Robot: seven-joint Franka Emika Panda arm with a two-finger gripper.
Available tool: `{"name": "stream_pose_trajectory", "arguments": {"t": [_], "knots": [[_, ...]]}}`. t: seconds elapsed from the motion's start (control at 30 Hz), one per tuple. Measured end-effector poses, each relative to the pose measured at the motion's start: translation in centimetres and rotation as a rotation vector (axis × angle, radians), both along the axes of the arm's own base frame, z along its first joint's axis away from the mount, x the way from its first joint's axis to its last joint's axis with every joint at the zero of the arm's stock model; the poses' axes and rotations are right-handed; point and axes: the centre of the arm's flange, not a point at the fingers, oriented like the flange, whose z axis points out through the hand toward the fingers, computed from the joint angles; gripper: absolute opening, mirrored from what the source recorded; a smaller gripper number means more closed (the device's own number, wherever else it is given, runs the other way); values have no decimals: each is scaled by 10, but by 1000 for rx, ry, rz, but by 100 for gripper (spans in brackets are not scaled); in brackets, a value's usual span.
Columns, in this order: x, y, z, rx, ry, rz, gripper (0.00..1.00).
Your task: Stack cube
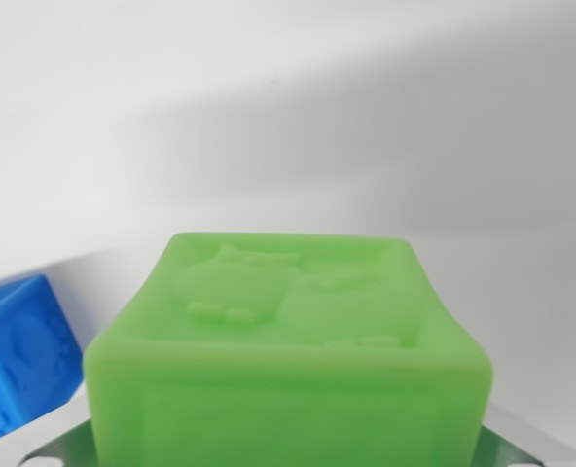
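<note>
A green cube (pixel 288 350) with raised animal figures on its top face fills the lower middle of the wrist view, very close to the camera. Grey metal fingers (pixel 47 446) show at both bottom corners, pressed against the cube's sides, so my gripper (pixel 288 452) is shut on it. A blue cube (pixel 20 355) with embossed faces sits at the wrist view's left, partly cut by the frame edge, apart from the green cube and farther from the camera. The green cube's underside is hidden.
A plain white surface (pixel 298 126) lies behind and around both cubes, crossed by a soft grey shadow.
</note>
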Motion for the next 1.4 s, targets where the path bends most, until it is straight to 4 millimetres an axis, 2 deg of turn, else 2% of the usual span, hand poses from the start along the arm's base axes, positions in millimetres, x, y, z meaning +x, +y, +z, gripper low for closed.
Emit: {"name": "stream_pose_trajectory", "arguments": {"t": [1.4], "knots": [[-12, 71, 40, 1, 2, 154, 0]]}}
